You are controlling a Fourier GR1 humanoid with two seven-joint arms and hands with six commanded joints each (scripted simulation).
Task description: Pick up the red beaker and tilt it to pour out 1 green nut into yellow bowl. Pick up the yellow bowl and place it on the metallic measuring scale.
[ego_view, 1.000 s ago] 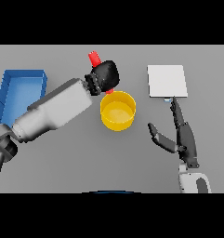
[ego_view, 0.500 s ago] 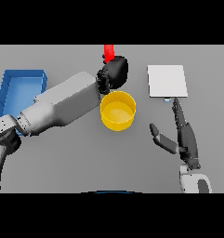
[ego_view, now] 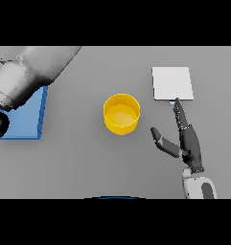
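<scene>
Sitting upright on the grey surface (ego_view: 88,158), the yellow bowl (ego_view: 121,114) lies just left of the right robot hand (ego_view: 186,141), whose fingers are straight and hold nothing. The scale (ego_view: 171,83) is beyond that hand's fingertips, right of the bowl. The right hand is judged nearer. The left arm (ego_view: 33,72) crosses far left of the bowl; its hand and the red beaker are out of sight.

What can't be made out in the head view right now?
- Red beaker: nowhere in the head view, so its place and tilt are unknown.
- Left hand: not seen; only the left arm shows, cut off by the top and left edges.
- Blue tray: partly covered by that arm and cut by the left edge.
</scene>
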